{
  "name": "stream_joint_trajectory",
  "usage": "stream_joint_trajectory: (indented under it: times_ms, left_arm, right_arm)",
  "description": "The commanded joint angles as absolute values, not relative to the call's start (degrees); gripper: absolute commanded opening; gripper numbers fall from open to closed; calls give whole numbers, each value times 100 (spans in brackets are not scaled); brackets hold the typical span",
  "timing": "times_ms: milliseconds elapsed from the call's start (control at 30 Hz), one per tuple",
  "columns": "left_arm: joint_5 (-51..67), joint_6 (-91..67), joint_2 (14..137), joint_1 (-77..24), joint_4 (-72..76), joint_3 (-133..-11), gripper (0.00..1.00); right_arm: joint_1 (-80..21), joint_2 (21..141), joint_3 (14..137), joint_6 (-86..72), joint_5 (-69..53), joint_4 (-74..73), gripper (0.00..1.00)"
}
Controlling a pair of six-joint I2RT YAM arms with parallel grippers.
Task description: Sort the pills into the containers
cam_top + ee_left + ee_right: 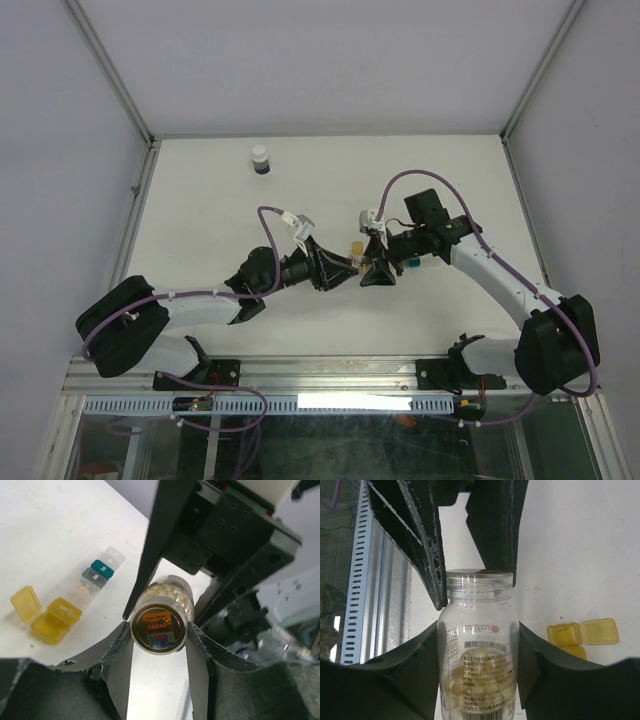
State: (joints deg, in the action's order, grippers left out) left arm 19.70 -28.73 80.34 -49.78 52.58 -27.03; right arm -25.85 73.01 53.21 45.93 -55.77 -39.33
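Observation:
A clear pill bottle holding pale yellow pills is held between both grippers above the table. My right gripper is shut on the bottle's body. My left gripper is shut on its clear cap. In the top view the two grippers meet at the table's middle, left and right. The containers lie on the table beyond: the yellow compartment is open with its lid flipped back, and the clear-white, teal and clear ones are closed. The yellow compartment also shows in the right wrist view.
A small white-capped, dark-bottomed bottle stands at the far side of the table, left of centre. The metal rail of the table's near edge runs close beside the grippers. Side walls enclose the table.

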Motion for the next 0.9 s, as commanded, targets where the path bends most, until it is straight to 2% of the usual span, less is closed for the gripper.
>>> stream_joint_trajectory:
  times_ms: [0,167,200,367,400,433,500,700,867]
  left_arm:
    - [224,-4928,7527,-5391,5071,-2639,0]
    - [336,-4951,7546,-5440,4825,-2935,0]
    - [395,-4923,7545,-5433,4862,-2952,5]
    - [550,-4377,7232,-5432,5347,-2647,57]
    - [545,-4128,7110,-5432,5405,-2531,72]
    - [547,-3855,6993,-5432,5489,-2403,83]
    - [560,-3237,6743,-5427,5825,-2051,98]
    - [1004,-1712,6129,-5381,6478,-1427,99]
    - [726,-2369,6337,-5361,7034,-1332,99]
  right_arm:
    - [-2645,7346,5607,4707,-5731,-3735,0]
    - [-2651,7335,5608,4685,-5723,-3733,0]
    - [-2646,7326,5615,4691,-5722,-3734,0]
    - [-2646,7295,5609,4704,-5762,-3755,0]
    - [-2650,7295,5615,4722,-5779,-3765,0]
    - [-2646,7295,5616,4737,-5801,-3781,0]
    - [-2653,7291,5623,4759,-5845,-3799,0]
    - [-2641,7299,5631,4810,-6103,-3851,0]
    - [-2392,7139,5570,3951,-6578,-3221,0]
